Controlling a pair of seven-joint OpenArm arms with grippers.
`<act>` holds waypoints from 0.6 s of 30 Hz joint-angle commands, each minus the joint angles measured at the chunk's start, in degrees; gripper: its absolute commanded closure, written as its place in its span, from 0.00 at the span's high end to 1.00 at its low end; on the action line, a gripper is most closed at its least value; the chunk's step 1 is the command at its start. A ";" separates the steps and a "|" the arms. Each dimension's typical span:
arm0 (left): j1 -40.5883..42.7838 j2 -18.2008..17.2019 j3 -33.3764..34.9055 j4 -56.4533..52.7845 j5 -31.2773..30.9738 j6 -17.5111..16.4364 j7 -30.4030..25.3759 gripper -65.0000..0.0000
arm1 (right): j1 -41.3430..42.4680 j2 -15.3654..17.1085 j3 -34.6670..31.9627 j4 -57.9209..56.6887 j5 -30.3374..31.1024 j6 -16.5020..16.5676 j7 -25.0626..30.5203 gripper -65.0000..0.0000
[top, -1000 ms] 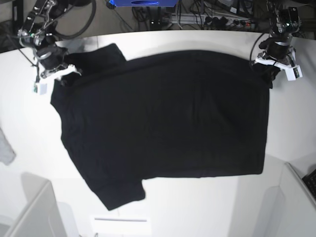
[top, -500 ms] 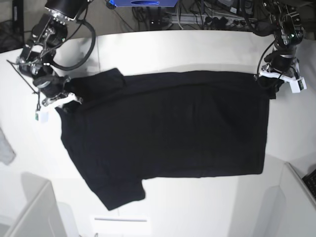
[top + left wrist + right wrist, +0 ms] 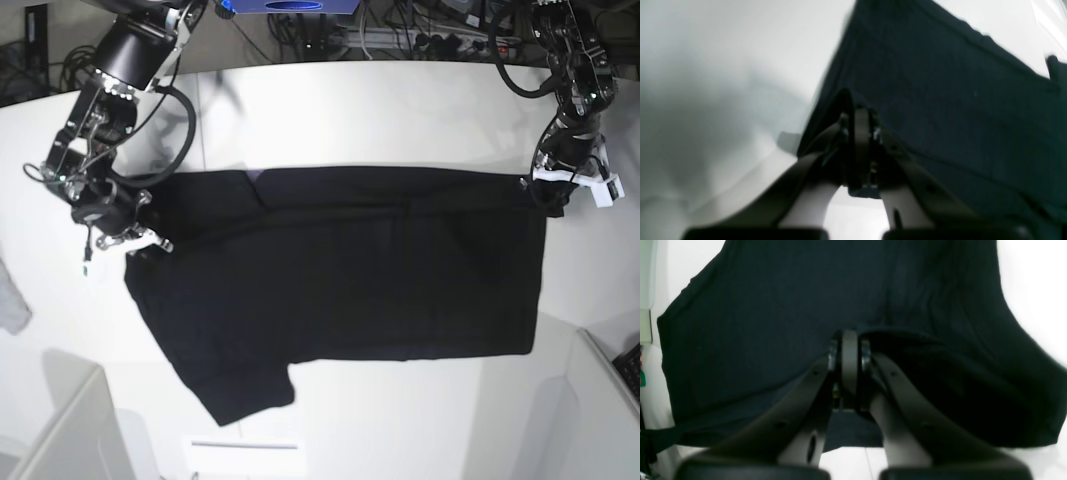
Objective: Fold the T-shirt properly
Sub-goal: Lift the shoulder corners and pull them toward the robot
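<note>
Black T-shirt [image 3: 340,280] spread flat on white bench [image 3: 380,110], far edge doubled over. Left hand [image 3: 556,192] pinched shut on its far corner; right hand [image 3: 128,240] clamping its opposite corner.

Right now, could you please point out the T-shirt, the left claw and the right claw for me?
T-shirt [image 3: 340,270], base view, middle of the black cloth.
Left claw [image 3: 858,116], left wrist view, between the fingertips.
Right claw [image 3: 848,340], right wrist view, between the fingertips.
</note>
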 commanded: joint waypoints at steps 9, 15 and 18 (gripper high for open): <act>-3.37 -0.94 -0.26 -2.44 -0.11 0.39 -1.30 0.00 | 5.97 2.23 -6.31 -5.59 0.87 -0.04 2.13 0.00; -5.39 -1.03 -0.26 -5.25 -0.11 0.39 -1.30 0.00 | 6.23 2.67 -9.56 -9.20 0.87 -4.17 7.05 0.00; -6.62 -1.12 -0.26 -6.83 -0.11 0.39 -1.30 0.00 | 6.15 2.67 -9.56 -9.20 0.87 -4.17 7.05 0.00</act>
